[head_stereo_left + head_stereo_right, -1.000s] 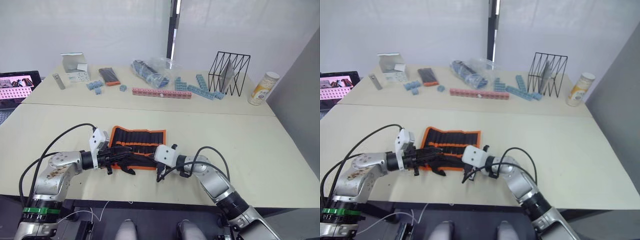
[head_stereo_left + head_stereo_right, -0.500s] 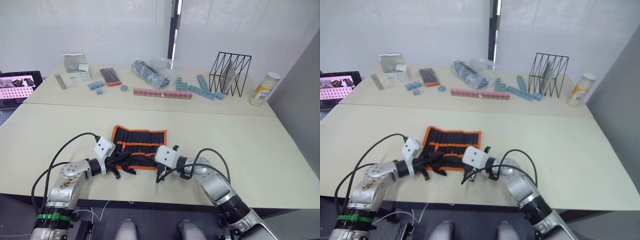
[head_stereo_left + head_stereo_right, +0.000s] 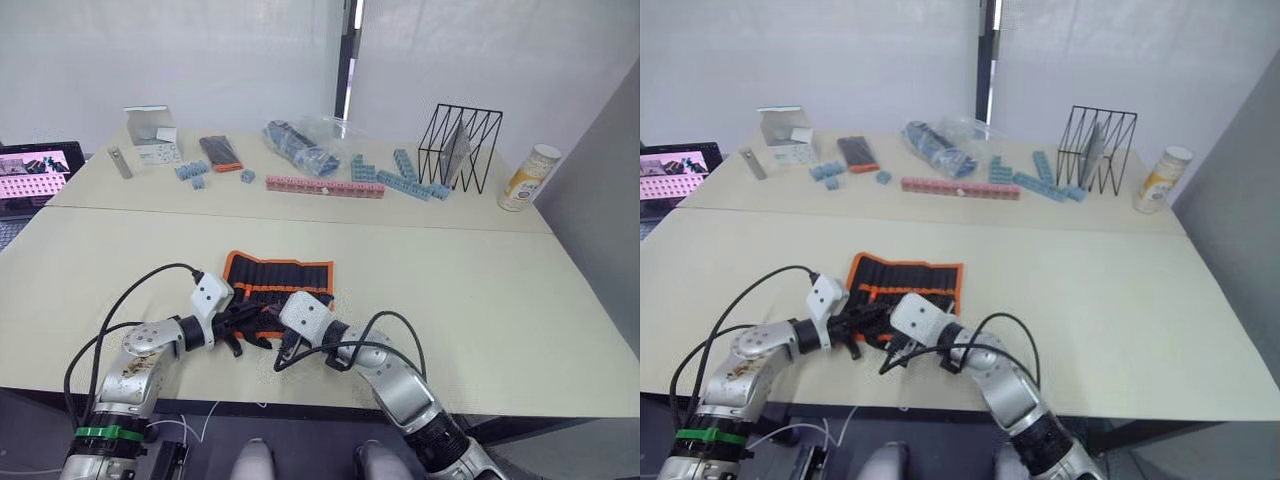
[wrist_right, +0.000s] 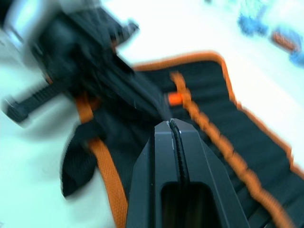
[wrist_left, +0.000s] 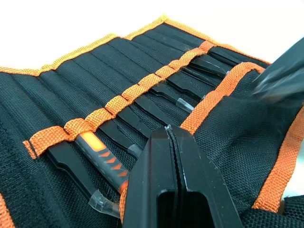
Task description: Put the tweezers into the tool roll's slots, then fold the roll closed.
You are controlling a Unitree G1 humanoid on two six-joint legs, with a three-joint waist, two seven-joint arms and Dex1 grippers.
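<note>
At the tool roll's [image 3: 280,281] middle: left gripper [image 5: 172,137] has its fingers pressed together on the orange-trimmed flap. Right gripper [image 4: 175,127] fingers are also together, at the same folded flap; whether it grips fabric, can't tell. Both forearms lie low over the table [image 3: 480,290], converging on the roll. Roll's long axis runs left-right. Tweezers [image 5: 161,90] sit in slots under the orange band, tips toward the flap.
</note>
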